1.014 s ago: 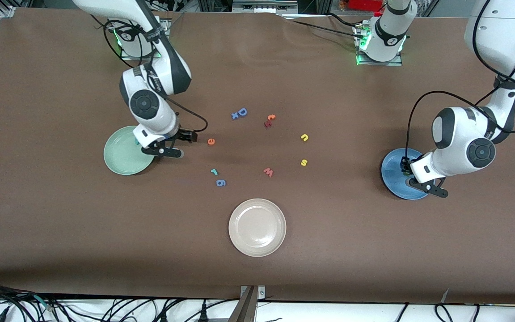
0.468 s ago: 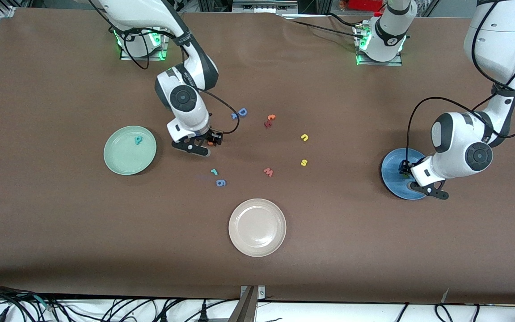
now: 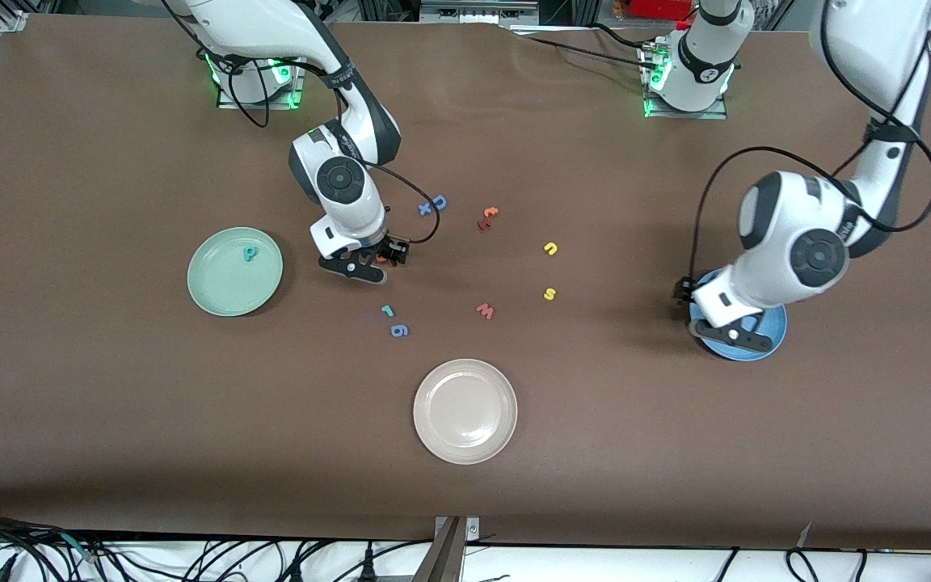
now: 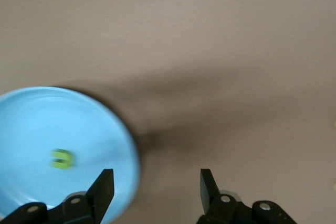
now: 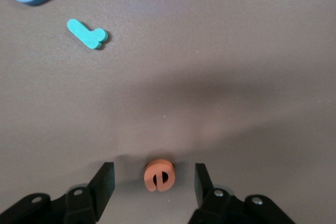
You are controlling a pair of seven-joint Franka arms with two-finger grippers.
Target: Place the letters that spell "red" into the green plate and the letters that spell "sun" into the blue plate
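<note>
Brown surface (image 3: 110, 404) lay open around the orange e (image 5: 159, 176), which sat between the spread, empty fingers of the right hand (image 5: 152, 187), apparently not yet gripped. Left hand (image 4: 156, 187), open and empty, hung over the blue plate (image 4: 31, 124) rim, green u (image 4: 62, 158) inside.

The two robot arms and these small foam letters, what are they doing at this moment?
They sort letters into plates. The right gripper is low at the table with open fingers on either side of the orange e. The teal d lies in the green plate. The left gripper is open over the edge of the blue plate, where the green u lies. The yellow s and yellow n wait on the table.
</note>
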